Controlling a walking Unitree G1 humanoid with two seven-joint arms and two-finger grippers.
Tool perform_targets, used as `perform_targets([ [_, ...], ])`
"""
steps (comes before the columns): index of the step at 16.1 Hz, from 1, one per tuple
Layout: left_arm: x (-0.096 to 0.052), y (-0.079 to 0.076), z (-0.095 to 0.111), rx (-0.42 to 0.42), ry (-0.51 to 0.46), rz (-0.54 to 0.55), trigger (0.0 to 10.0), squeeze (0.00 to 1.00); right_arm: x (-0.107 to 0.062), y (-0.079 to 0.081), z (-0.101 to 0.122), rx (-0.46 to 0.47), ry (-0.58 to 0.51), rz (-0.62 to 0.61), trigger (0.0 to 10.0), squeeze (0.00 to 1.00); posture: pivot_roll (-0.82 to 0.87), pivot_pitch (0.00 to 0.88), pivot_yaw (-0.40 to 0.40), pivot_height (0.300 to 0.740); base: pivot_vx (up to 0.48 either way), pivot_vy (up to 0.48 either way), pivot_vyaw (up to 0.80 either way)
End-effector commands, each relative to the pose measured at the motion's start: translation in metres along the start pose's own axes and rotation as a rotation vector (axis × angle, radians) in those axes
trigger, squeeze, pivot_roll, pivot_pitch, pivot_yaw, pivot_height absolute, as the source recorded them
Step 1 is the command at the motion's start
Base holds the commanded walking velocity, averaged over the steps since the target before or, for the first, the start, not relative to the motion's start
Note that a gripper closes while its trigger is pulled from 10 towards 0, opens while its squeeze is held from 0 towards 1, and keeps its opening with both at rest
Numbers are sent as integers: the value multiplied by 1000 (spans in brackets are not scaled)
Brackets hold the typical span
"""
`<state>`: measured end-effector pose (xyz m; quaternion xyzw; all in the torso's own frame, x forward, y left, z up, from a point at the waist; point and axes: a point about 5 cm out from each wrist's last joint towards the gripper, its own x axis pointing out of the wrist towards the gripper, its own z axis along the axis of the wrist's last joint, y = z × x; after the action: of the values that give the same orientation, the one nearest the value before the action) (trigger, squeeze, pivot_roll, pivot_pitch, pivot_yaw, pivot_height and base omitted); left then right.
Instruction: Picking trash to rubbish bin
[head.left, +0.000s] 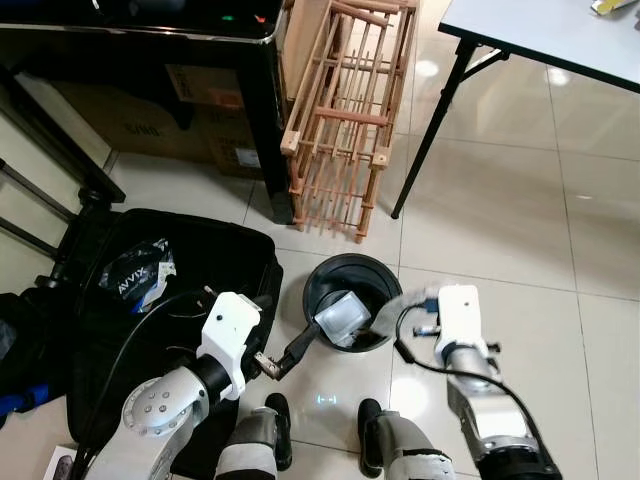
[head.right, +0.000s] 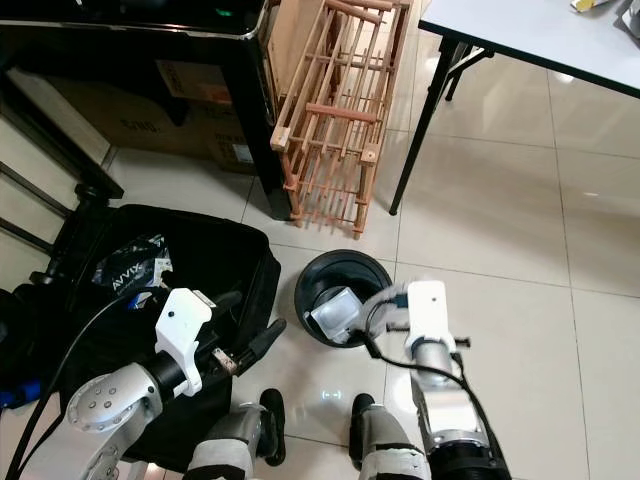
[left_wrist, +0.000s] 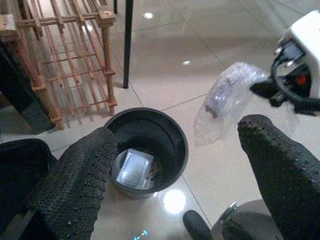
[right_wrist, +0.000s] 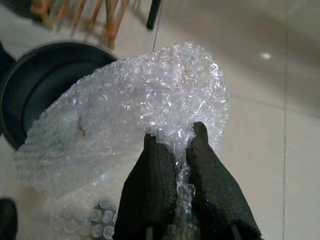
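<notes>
Right tool (right_wrist: 175, 150) is pinching a bubble wrap sheet (right_wrist: 135, 110) beside the black bin (head.left: 350, 300) rim, long axis slanting down toward the bin. Left tool (left_wrist: 175, 165) is spread wide, just beside the bin.

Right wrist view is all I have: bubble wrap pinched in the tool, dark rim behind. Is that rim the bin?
Observer: Yes, a round black bin standing on the floor tiles, just beside the right tool.
Operator: Anything in it?
Observer: A pale, squarish container lies inside.
Operator: Is the bubble wrap over the opening?
Observer: From the left wrist view it hangs beside the rim, above the tiles, not over the opening.
Operator: And the left tool?
Observer: The left tool is open, holding nothing, near the bin's other side.
</notes>
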<state>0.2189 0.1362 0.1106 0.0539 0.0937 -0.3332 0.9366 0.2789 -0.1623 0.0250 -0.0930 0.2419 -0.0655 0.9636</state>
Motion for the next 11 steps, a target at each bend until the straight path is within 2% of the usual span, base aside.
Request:
perform_targets([
  [1, -3, -7, -4, -22, 29, -60, 10000, 0, 1, 3, -12, 3, 45, 17, 10000, 0, 115, 353, 24, 740, 0, 0, 0],
  [3, -9, -11, -5, -49, 51, -131, 10000, 0, 4, 4, -15, -6, 65, 26, 10000, 0, 122, 363, 24, 740, 0, 0, 0],
  [6, -15, -14, -8, -40, 60, -172, 10000, 0, 9, 7, -14, -37, 59, 43, 10000, 0, 128, 383, 29, 740, 0, 0, 0],
  [9, -25, -22, -11, -55, 135, -259, 10000, 0, 16, 9, -4, -77, 25, 56, 10000, 0, 131, 405, 32, 740, 0, 0, 0],
  [11, -26, -29, -13, -79, 167, -311, 10000, 0, 21, 11, 3, -96, 6, 65, 10000, 0, 133, 415, 33, 740, 0, 0, 0],
])
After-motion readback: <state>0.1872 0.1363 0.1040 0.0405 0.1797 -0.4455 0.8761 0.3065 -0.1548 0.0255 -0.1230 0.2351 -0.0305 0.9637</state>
